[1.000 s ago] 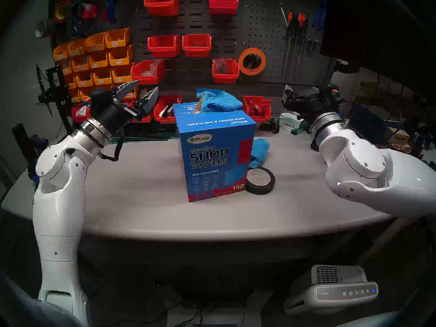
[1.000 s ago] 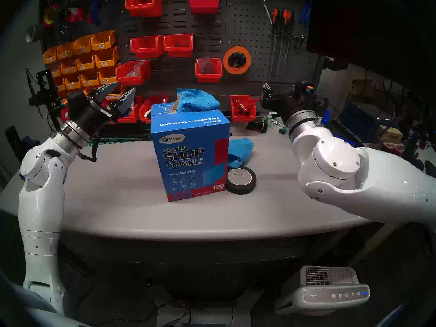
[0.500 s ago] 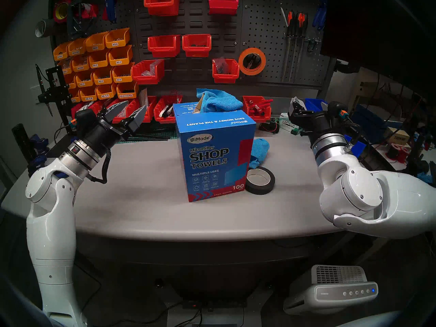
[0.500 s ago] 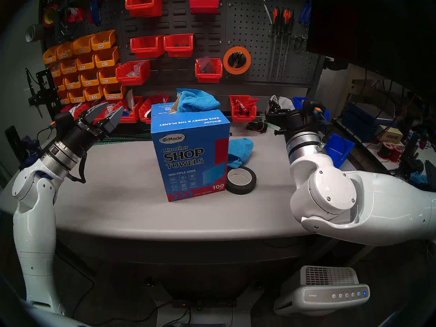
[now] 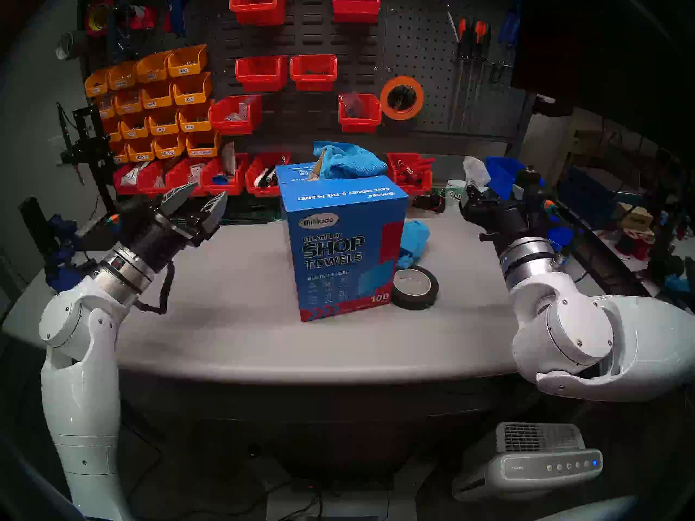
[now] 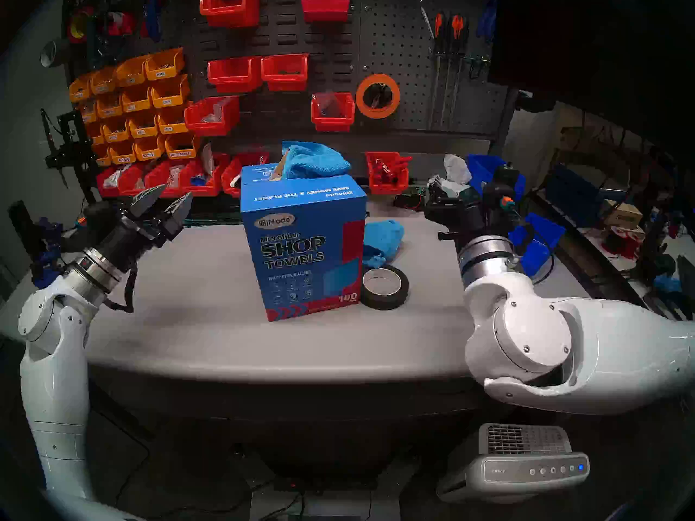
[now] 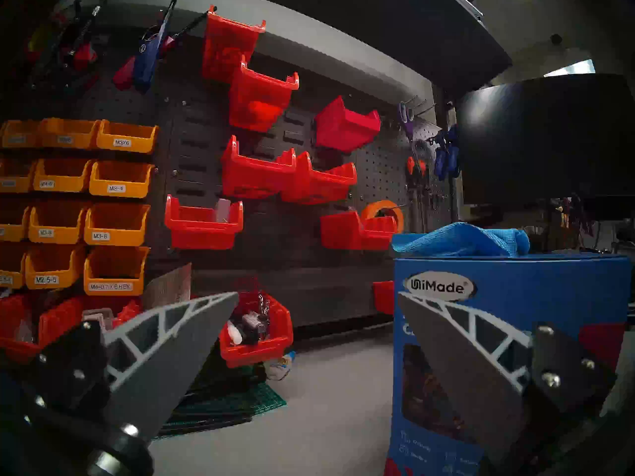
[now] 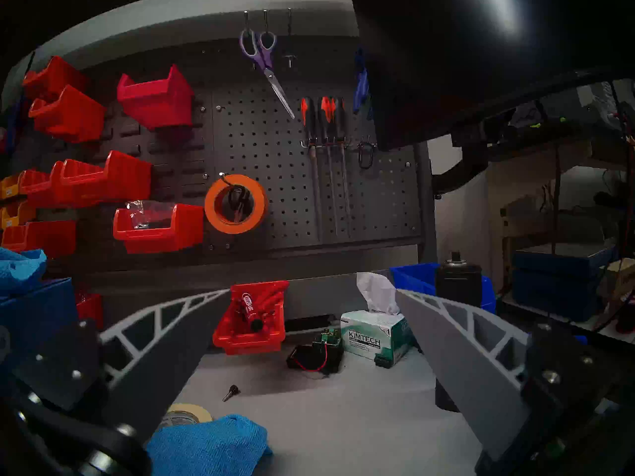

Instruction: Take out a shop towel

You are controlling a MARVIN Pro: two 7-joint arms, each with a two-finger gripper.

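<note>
Left gripper (image 5: 205, 197) agape; shop towel (image 5: 351, 159) crowns carton (image 5: 342, 245).

Workshop / robotics lab bench. Dark pegboard (image 5: 421, 58) back wall carries rows of labelled orange parts bins (image 5: 161, 95) (M3X6, M2.5-5 etc. readable in left wrist view), red bins (image 5: 259, 73), hanging screwdrivers (image 8: 326, 121), scissors (image 8: 261, 53), an orange tape roll (image 5: 401, 97) on a hook. Grey tabletop (image 5: 233, 321) has a green cutting mat (image 7: 233, 403) at the back, a black tape roll (image 5: 415, 287), a small wired circuit board (image 8: 319, 351), a Kimtech wipes box (image 8: 374, 338). Cluttered shelves to the right, an air purifier (image 5: 541, 460) on the floor.
</note>
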